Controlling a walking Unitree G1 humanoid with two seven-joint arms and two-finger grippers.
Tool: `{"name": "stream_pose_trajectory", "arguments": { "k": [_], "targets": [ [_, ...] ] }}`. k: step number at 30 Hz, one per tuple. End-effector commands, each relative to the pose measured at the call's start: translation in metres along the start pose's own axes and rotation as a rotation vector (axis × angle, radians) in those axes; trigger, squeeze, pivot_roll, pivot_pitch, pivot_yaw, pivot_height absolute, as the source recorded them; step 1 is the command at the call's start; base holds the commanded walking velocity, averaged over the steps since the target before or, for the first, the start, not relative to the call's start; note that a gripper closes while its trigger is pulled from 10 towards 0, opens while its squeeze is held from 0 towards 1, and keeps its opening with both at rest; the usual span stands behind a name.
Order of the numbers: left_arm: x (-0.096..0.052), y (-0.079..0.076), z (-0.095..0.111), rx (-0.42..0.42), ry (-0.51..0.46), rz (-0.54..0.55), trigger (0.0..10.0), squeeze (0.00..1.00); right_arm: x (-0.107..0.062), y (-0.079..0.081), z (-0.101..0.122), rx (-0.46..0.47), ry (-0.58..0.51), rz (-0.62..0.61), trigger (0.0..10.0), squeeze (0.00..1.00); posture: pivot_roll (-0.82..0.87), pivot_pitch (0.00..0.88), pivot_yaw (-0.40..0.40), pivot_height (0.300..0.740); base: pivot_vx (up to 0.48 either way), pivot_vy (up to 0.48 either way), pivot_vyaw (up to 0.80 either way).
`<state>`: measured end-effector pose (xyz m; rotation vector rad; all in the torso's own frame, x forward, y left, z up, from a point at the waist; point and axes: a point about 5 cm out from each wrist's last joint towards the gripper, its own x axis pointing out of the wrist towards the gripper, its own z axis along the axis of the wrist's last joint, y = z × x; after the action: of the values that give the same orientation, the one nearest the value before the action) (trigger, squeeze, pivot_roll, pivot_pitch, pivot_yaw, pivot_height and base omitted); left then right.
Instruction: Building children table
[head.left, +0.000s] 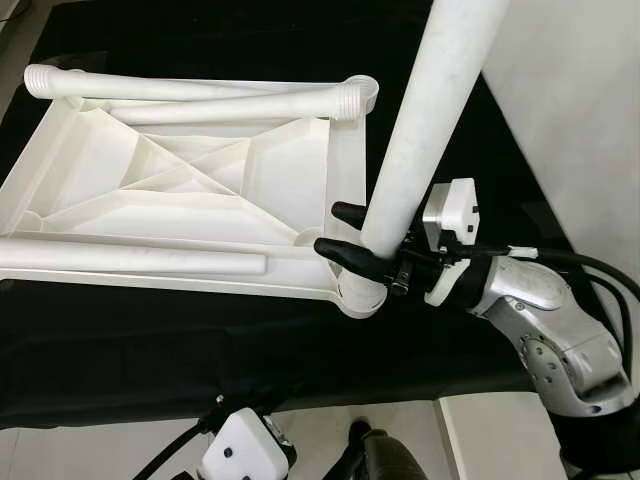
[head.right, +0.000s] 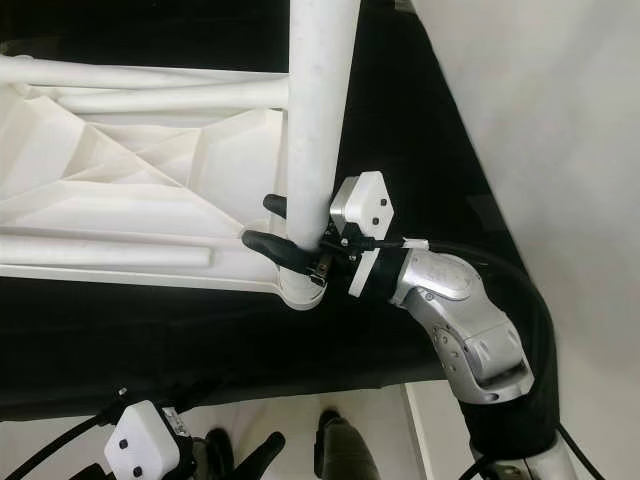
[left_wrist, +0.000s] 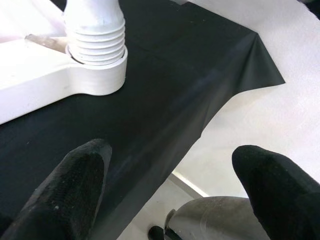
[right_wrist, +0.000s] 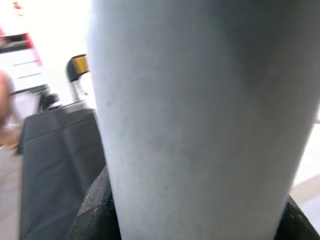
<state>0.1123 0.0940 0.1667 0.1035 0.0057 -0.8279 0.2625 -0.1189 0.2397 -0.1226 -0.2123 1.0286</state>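
Note:
The white plastic table top (head.left: 200, 190) lies upside down on a black cloth. One white table leg (head.left: 430, 110) stands upright in the round corner socket (head.left: 360, 295) at the near right. My right gripper (head.left: 333, 229) is shut around this leg just above the socket, one black finger on each side. In the left wrist view the leg's threaded end (left_wrist: 97, 35) sits in the socket, with several ridges showing above the rim. My left gripper (left_wrist: 175, 190) hangs low in front of the cloth's edge, open and holding nothing.
Three loose legs lie on the table top: one along the near edge (head.left: 130, 258) and two crossing at the far edge (head.left: 180, 88). The black cloth (head.left: 200, 350) ends close in front of me. A white board (head.left: 490, 430) is on the pale floor at the right.

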Motion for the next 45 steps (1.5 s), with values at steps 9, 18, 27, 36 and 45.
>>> {"name": "stream_pose_trajectory", "arguments": {
  "k": [9, 18, 27, 36, 45],
  "targets": [
    [-0.002, 0.001, -0.007, -0.003, 0.027, -0.021, 10.0, 0.0, -0.01, 0.027, -0.048, 0.113, 0.191, -0.252, 10.0, 0.0, -0.1, 0.315, 0.0, 0.74, 0.0, 0.0, 0.0],
    [-0.001, 0.004, -0.013, 0.011, 0.034, -0.019, 10.0, 0.0, -0.006, 0.026, -0.056, 0.017, 0.302, -0.609, 10.0, 0.0, -0.1, 0.294, -0.005, 0.74, 0.0, 0.0, 0.0],
    [0.001, 0.014, -0.023, 0.036, 0.052, 0.034, 10.0, 0.0, 0.01, 0.025, -0.059, 0.122, 0.257, -0.677, 10.0, 0.0, -0.09, 0.25, -0.012, 0.74, 0.0, 0.0, 0.0],
    [0.002, 0.026, -0.032, 0.074, 0.068, 0.084, 10.0, 0.0, 0.016, 0.021, -0.067, 0.277, 0.251, -0.784, 10.0, 0.0, -0.08, 0.21, -0.01, 0.74, 0.0, 0.0, 0.0],
    [0.003, 0.048, -0.032, 0.137, 0.056, 0.182, 10.0, 0.0, 0.037, 0.013, -0.039, 0.374, -0.019, -0.685, 10.0, 0.0, -0.07, 0.176, -0.009, 0.74, 0.0, 0.0, 0.0]
  ]
}}
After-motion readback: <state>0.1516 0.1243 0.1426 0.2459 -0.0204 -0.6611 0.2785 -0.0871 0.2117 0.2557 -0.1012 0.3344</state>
